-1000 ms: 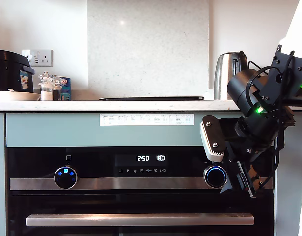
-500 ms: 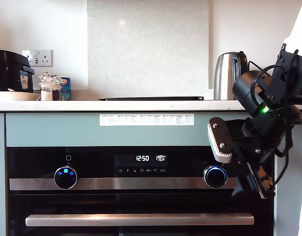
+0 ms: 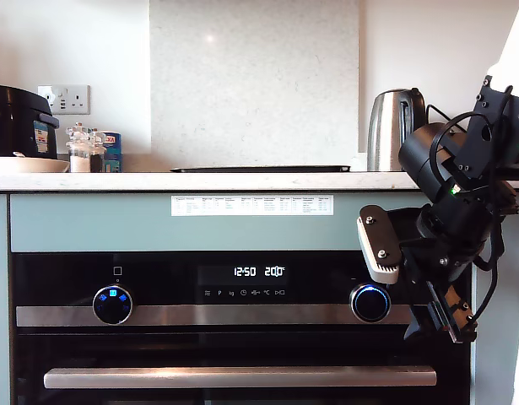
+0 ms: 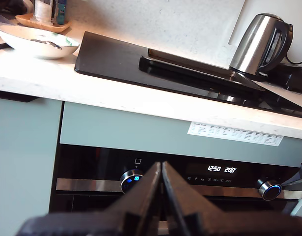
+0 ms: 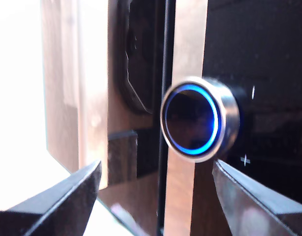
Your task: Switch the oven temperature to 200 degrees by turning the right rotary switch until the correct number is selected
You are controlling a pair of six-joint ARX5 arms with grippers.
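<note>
The right rotary switch [image 3: 370,303] (plain dark face, blue ring lit) sits on the oven [image 3: 242,337] front at the exterior view's right, w/ the display [image 3: 259,272] reading 12:50 and 200. My second gripper [image 5: 155,191] is spread wide, fingers either side of the knob but not touching. My first gripper [image 4: 162,196] is pinched closed on nothing, facing the oven's front from further off.

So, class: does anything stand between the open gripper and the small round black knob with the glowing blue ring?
Nothing visible does. In the second wrist view the small round black knob with the chrome rim and blue ring sits straight ahead of my second gripper, whose jaws stand wide apart with only open air before the knob.
</note>
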